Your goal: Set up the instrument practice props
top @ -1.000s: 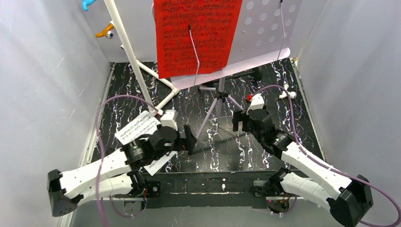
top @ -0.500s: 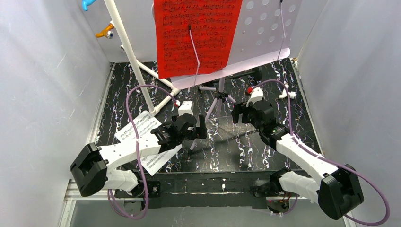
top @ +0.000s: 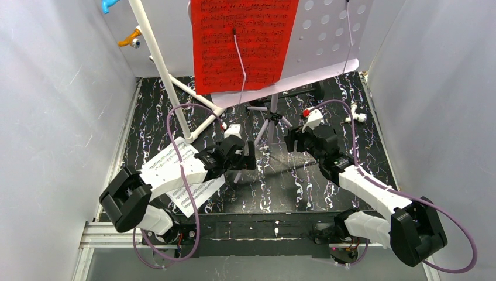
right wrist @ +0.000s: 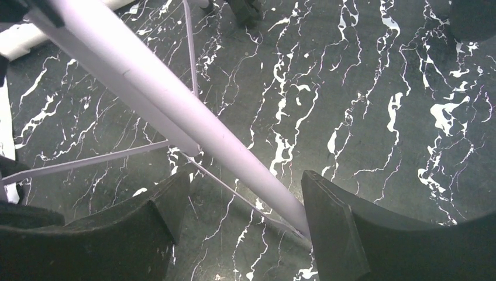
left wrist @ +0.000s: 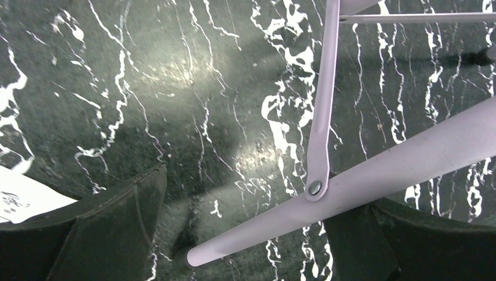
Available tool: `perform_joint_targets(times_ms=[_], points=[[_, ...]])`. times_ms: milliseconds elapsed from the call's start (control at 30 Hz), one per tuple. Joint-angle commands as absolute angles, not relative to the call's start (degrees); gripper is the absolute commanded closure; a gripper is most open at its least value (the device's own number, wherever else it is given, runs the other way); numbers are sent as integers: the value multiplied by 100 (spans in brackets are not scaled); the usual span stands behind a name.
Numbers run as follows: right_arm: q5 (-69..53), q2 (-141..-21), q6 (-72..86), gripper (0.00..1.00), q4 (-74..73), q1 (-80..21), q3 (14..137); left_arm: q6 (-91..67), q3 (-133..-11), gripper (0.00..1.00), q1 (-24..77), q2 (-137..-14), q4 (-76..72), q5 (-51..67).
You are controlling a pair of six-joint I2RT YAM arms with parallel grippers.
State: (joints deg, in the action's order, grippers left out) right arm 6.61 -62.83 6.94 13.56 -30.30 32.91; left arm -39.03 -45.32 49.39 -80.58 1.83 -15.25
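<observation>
The lilac music stand stands at the back with the red music sheet on its desk. Its tripod legs spread over the black marbled floor. My left gripper is open and straddles the front-left leg near its foot, without gripping it. My right gripper is open around the right leg, which runs close to one finger. The white music sheet lies flat under my left arm. A dark round shape sits behind the stand's shelf; I cannot tell if it is the microphone.
A white PVC pipe frame rises at the back left, with blue and orange clips near it. A small white fitting lies at the right. Grey walls close in on both sides.
My left arm has swung forward and right until its open jaws straddle the tripod leg. My right gripper has edged up and left onto the other leg.
</observation>
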Motion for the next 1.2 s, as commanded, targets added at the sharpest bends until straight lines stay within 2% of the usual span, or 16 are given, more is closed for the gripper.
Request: perform_joint_targets(times_ms=[0, 633, 733, 767, 967, 1067, 1167], points=[[465, -6231, 690, 23, 1777, -3023, 3146, -3611, -4882, 4, 4526, -8226, 474, -2052], [-571, -6349, 1623, 32, 2462, -3056, 2593, -3204, -5429, 2, 3783, -8785, 719, -1720], [-485, -6253, 1717, 30, 2152, -3059, 2682, -3251, -5253, 2, 3756, -8342, 859, -1481], [-407, -6209, 1727, 24, 1870, -3059, 2797, -3369, -5186, 2, 3742, -8133, 980, -1356], [305, -5815, 1490, 11, -517, -3059, 3766, -3726, -4592, 2, 3687, -6361, 2027, -618], [547, -5392, 1470, 6, -1215, -3065, 3947, -3882, -4253, 2, 3631, -5423, 2717, -804], [179, -5125, 1578, 5, -1487, -3072, 4045, -4581, -3839, 2, 3568, -4746, 3552, -1719]])
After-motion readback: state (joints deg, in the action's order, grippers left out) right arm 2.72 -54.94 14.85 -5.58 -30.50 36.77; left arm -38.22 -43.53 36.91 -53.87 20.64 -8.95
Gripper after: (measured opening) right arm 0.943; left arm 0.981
